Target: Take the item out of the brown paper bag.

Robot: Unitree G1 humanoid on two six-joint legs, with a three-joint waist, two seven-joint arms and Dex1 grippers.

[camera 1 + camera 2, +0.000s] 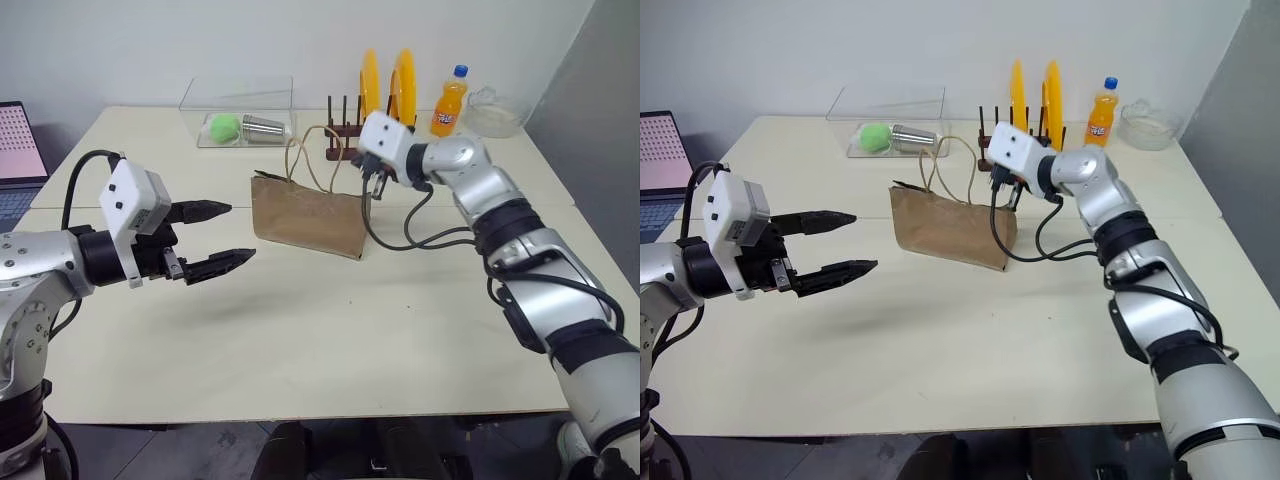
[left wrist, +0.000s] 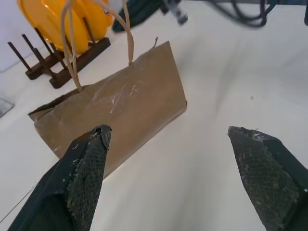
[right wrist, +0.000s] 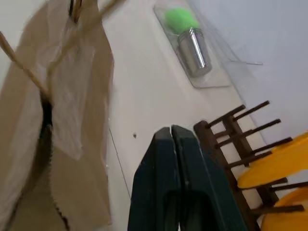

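— Cream table, brown paper bag upright mid-table; handles up.
— Right gripper clenched empty at its far corner; left gripper spread wide, well short.

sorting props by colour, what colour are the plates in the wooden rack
Yellow-orange plates in the dark wooden rack; clearest in the left eye view.

This looks like a lab or test room staged with kitchen things: a pale bare desk against a plain white wall, a dish rack with yellow plates just behind the right claw, and a laptop beyond the left claw.
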